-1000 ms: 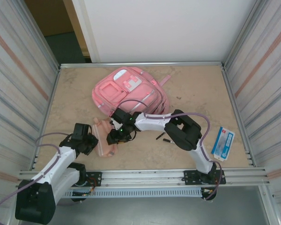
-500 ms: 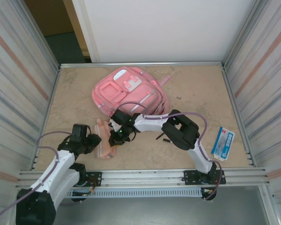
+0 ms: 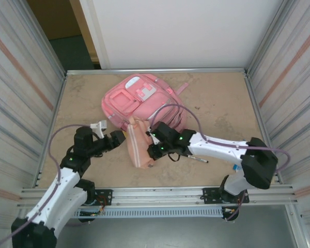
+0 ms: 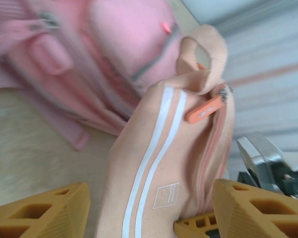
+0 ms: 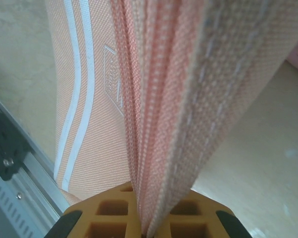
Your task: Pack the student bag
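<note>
The right end effector [image 5: 144, 218] is clamped shut on the zipped edge of the peach striped pencil pouch [image 5: 89, 99], holding it upright just at the near edge of the student bag [image 3: 142, 101]. A second ago the pouch lay flat on the desk [image 3: 217, 103], farther from the student bag on its near-left side; it has since been lifted and carried closer. The left end effector [image 4: 150, 198] has swung in toward the student bag too, its fingers spread wide on either side of the pouch without closing. The student bag lies front-up at the far middle of the desk. The pouch is not yet inside, and I judge a handover or a steadying grip comes next.
</note>
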`<state>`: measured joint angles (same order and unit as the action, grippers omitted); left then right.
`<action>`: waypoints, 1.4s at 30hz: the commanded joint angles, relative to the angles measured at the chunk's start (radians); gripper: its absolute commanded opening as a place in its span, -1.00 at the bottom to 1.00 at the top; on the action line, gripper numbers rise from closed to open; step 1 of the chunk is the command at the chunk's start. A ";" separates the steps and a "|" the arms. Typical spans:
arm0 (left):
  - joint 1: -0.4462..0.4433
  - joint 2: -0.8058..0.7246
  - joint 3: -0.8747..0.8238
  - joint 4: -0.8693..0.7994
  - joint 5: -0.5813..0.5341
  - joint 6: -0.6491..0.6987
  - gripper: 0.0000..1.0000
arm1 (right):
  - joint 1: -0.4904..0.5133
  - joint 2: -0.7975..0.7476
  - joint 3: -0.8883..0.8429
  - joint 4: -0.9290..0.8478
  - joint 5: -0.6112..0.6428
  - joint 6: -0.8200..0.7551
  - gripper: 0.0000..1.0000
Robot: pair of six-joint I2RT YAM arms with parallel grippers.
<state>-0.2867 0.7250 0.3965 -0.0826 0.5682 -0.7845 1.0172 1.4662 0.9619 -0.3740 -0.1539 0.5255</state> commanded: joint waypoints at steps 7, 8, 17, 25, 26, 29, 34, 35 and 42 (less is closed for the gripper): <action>-0.170 0.298 0.194 0.016 0.015 0.186 0.56 | -0.089 -0.212 -0.098 0.065 -0.063 -0.030 -0.96; -0.176 0.315 0.191 0.054 0.026 0.179 0.57 | -0.098 -0.217 -0.096 0.063 -0.088 -0.031 -0.97; -0.202 0.410 0.288 0.220 0.234 0.189 -1.00 | -0.116 -0.264 -0.063 0.040 -0.129 -0.034 -0.74; -0.192 0.415 0.380 0.265 0.388 0.166 -1.00 | -0.353 -0.546 -0.097 0.021 -0.350 -0.019 0.26; -0.194 0.422 0.401 0.258 0.420 0.165 -1.00 | -0.396 -0.583 -0.114 0.042 -0.400 0.000 0.49; -0.213 0.428 0.449 0.184 0.446 0.207 -1.00 | -0.493 -0.628 -0.135 0.110 -0.578 0.021 0.79; -0.231 0.432 0.457 0.276 0.528 0.153 -1.00 | -0.559 -0.590 -0.150 0.189 -0.751 0.047 0.79; -0.246 0.433 0.460 0.285 0.543 0.157 -1.00 | -0.564 -0.585 -0.164 0.236 -0.785 0.064 0.76; -0.359 0.486 0.527 0.220 0.589 0.255 -1.00 | -0.540 -0.611 -0.176 0.419 -0.883 0.090 -0.05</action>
<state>-0.6228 1.2034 0.8806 0.1383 1.1019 -0.5816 0.4660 0.8883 0.7738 -0.0765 -0.9516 0.6117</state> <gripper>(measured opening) 0.055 0.515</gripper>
